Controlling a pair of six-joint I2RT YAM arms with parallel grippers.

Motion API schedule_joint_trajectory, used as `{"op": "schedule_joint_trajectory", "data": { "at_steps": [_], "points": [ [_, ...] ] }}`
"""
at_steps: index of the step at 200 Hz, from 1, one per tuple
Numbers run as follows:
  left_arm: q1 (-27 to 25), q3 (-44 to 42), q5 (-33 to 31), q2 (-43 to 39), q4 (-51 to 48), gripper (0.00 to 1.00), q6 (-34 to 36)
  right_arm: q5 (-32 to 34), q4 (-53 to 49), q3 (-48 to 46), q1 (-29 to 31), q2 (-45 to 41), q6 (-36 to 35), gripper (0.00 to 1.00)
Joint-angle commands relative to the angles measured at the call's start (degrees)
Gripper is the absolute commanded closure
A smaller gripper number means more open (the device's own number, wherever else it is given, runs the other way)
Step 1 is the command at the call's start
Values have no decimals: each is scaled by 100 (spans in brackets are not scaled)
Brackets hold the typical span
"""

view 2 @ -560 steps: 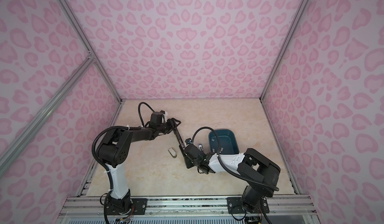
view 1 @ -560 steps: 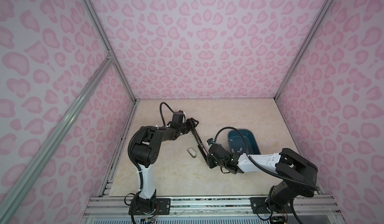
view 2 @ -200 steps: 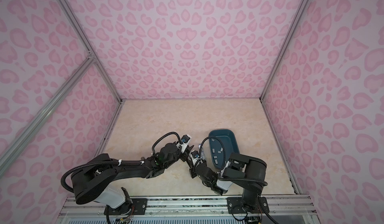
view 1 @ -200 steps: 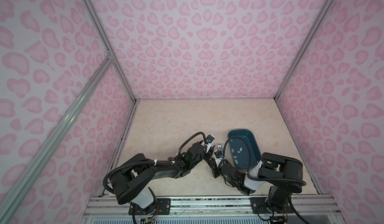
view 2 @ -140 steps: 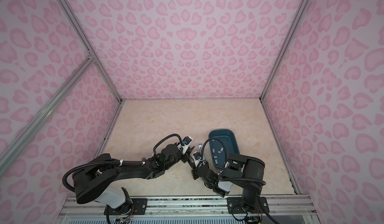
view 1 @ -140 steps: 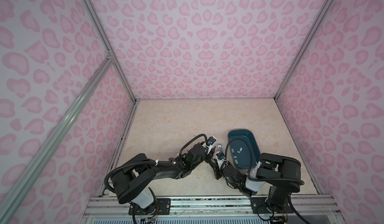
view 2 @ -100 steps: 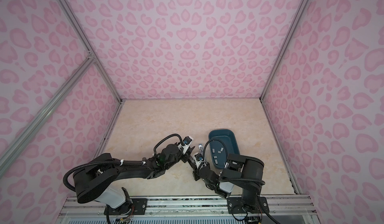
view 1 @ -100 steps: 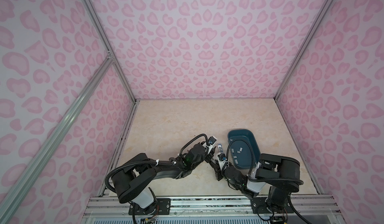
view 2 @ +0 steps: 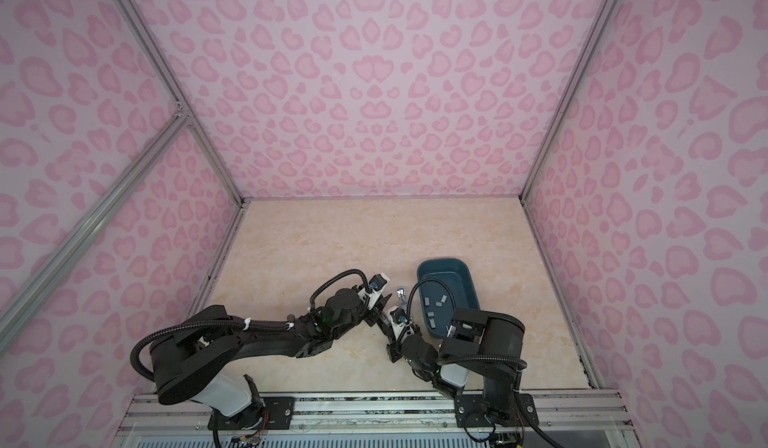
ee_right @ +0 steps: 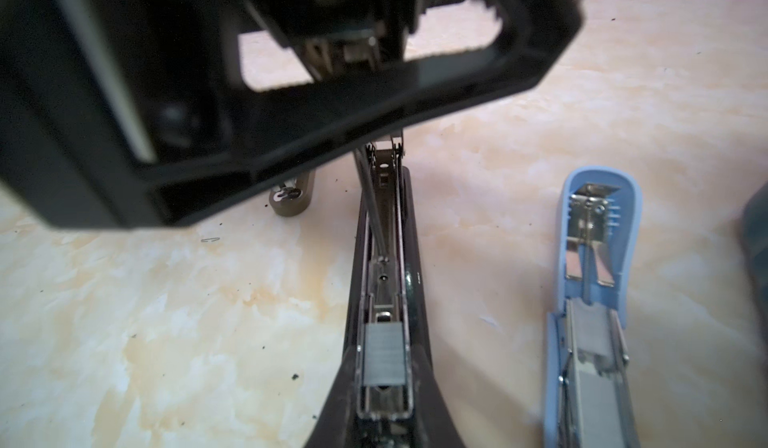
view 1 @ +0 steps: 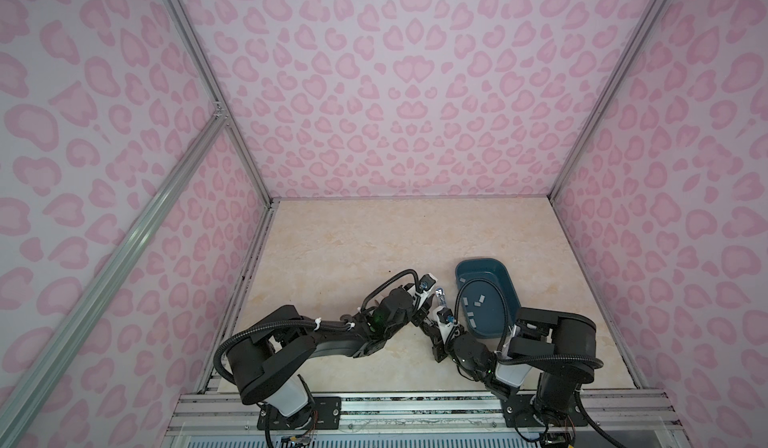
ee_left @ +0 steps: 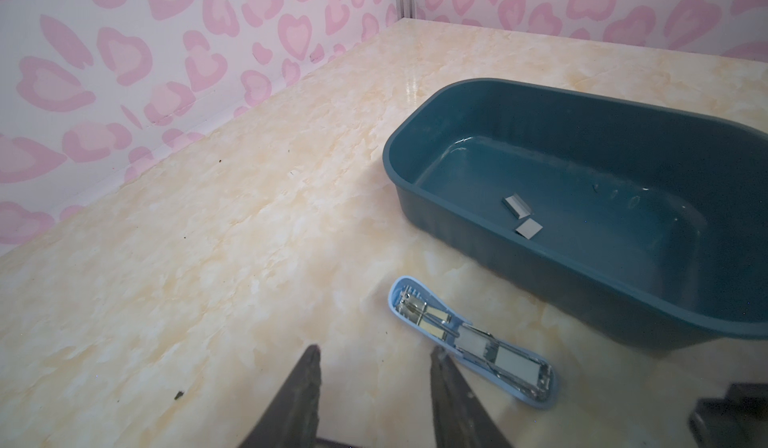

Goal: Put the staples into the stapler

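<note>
At the left gripper the jaws stand apart, with bare table in the gap. Straight ahead of it the table is open up to the wall.

On its side toward the right gripper, the blue stapler lies flat and opened, just beside one finger. Beyond that the bin blocks any low pass.

The right gripper has no free gap: the black stapler fills its jaws. Ahead of and above it hangs the left gripper's body, close over the stapler's far end. The blue stapler lies to one side of it, a narrow strip of table between.
</note>
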Motion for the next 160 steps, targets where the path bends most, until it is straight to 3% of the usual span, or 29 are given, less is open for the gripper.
{"op": "schedule_joint_trajectory", "data": {
  "at_steps": [1,27,51,83,115,160],
  "points": [
    [-13,60,508,103,-310,49,-76,9,318,-35,4,112,1,89],
    [-104,71,649,277,-318,40,-60,3,518,-51,0,247,38,90],
    [-136,83,604,402,-314,39,-106,-13,695,-78,2,352,68,90],
    [-147,30,665,356,-304,22,-80,-4,815,-105,4,410,78,90],
    [-147,66,601,168,-435,13,22,57,866,-154,2,384,77,85],
    [-147,201,1240,111,-626,4,154,57,910,-157,1,414,79,79]
  ]
}}
